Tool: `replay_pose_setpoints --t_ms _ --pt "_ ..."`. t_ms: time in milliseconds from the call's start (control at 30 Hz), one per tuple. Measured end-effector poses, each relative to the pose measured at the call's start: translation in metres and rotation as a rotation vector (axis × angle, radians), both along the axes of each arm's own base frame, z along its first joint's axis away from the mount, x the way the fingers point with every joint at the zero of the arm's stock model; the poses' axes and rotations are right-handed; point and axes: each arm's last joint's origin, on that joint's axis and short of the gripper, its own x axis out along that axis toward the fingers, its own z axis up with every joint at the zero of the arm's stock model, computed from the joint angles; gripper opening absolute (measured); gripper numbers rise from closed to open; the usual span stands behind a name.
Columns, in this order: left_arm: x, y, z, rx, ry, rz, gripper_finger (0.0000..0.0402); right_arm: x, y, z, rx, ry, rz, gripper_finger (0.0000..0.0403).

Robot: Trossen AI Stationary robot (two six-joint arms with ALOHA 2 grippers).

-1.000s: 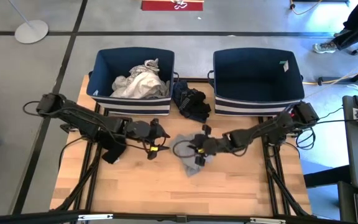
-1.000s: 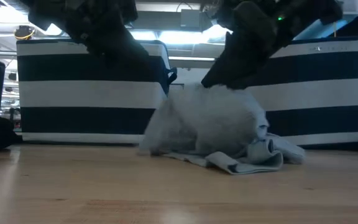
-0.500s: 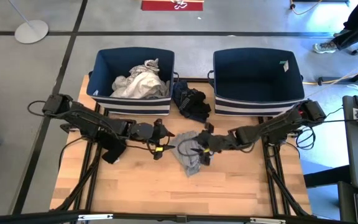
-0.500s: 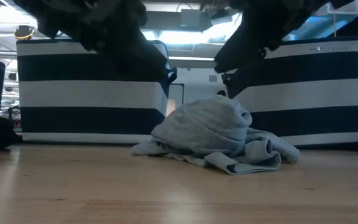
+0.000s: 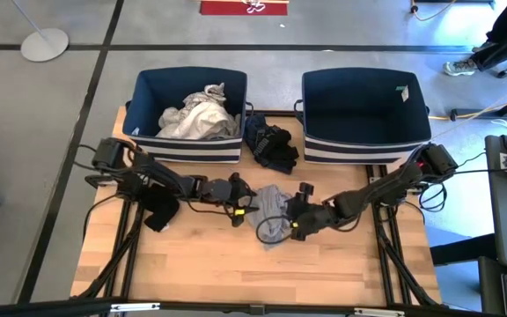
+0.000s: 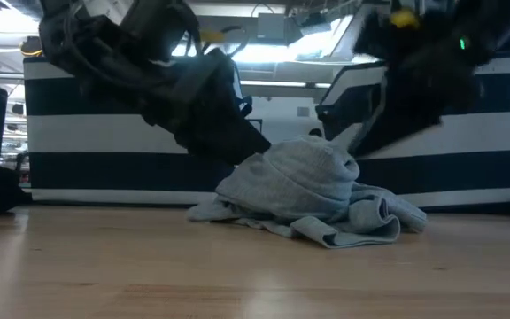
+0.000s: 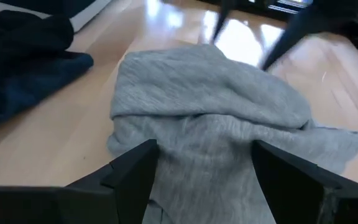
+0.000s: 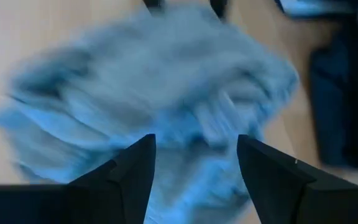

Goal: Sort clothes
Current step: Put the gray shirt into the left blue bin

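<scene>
Two navy bins and a grey garment between two open grippers

High view: light clothes (image 5: 197,114) are held in the left bin (image 5: 186,151); the right bin (image 5: 365,148) is seen without clothes; one dark garment (image 5: 269,145) lies between them. Low view: one grey garment (image 6: 312,190) is lying on the table (image 6: 149,266). Wrist views: the left gripper (image 7: 201,174) and right gripper (image 8: 194,165) are spread open at it, nothing gripped.

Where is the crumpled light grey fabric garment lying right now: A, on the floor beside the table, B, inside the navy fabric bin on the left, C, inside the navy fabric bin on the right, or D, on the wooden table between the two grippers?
D: the crumpled light grey fabric garment lies on the wooden table, between the left gripper and the right gripper, in front of both bins.
</scene>
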Motion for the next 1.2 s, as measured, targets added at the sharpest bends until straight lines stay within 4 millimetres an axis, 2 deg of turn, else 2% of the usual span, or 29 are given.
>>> replay_pose_setpoints --t_ms 67,367,633,767,1033,1200 --pt "0.002 0.0 -0.006 0.014 -0.001 -0.007 0.0253 -0.006 -0.006 -0.011 -0.007 0.012 -0.038 0.0225" --pt "0.009 0.006 -0.035 0.019 0.027 0.01 0.0253 -0.016 -0.026 -0.05 0.117 -0.154 -0.075 0.0225" --pt "0.017 0.006 -0.055 -0.04 0.013 0.009 0.0247 -0.002 -0.023 -0.079 0.167 -0.175 -0.046 0.0225" --pt "0.018 0.006 -0.063 -0.031 0.034 0.005 0.0201 0.003 -0.021 -0.086 0.149 -0.157 -0.054 0.0225" --pt "0.016 0.004 -0.062 -0.008 0.051 -0.013 0.0044 0.0 -0.022 -0.082 0.152 -0.15 -0.081 0.0225" --pt "0.013 -0.002 -0.045 0.062 0.068 -0.065 0.0035 -0.007 -0.019 -0.071 0.151 -0.132 -0.065 0.0225"
